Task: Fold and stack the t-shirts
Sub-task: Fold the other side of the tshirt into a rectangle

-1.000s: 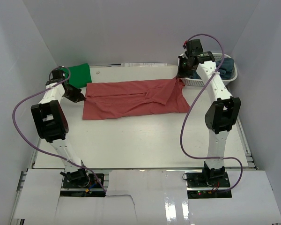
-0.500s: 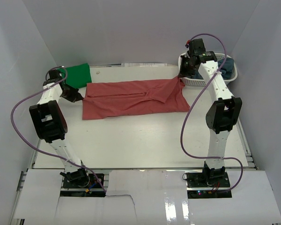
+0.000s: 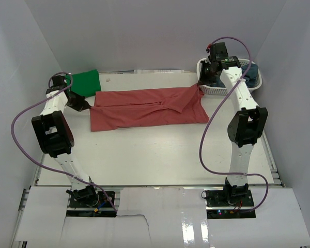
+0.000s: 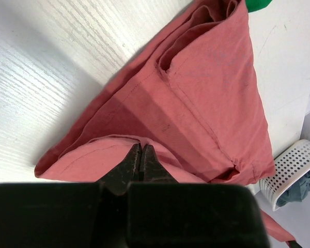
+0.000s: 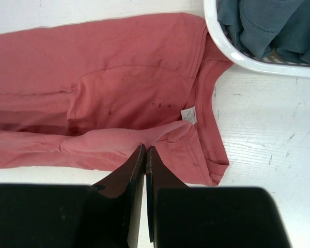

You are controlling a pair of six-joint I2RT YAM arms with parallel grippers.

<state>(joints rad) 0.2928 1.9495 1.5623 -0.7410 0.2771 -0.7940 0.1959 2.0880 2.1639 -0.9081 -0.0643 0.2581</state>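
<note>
The salmon-red t-shirt [image 3: 144, 106] lies stretched left to right across the far half of the table, partly folded lengthwise. My left gripper [image 3: 84, 105] is shut on its left end; in the left wrist view the gripper [image 4: 141, 147] pinches a fold of the red cloth [image 4: 212, 93]. My right gripper [image 3: 201, 85] is shut on the shirt's right end near the collar; in the right wrist view the gripper [image 5: 145, 149] pinches the red cloth [image 5: 119, 88]. A bright green t-shirt [image 3: 87, 81] lies folded at the far left. Grey-blue shirts [image 3: 249, 74] sit in the basket.
A white lattice basket [image 3: 217, 91] stands at the far right corner, beside the right gripper; it also shows in the right wrist view [image 5: 232, 49] and the left wrist view [image 4: 294, 165]. White walls enclose the table on three sides.
Both grippers have moved slightly outward, the left one to the left and the right one toward the far right, pulling the red shirt a little tauter.
</note>
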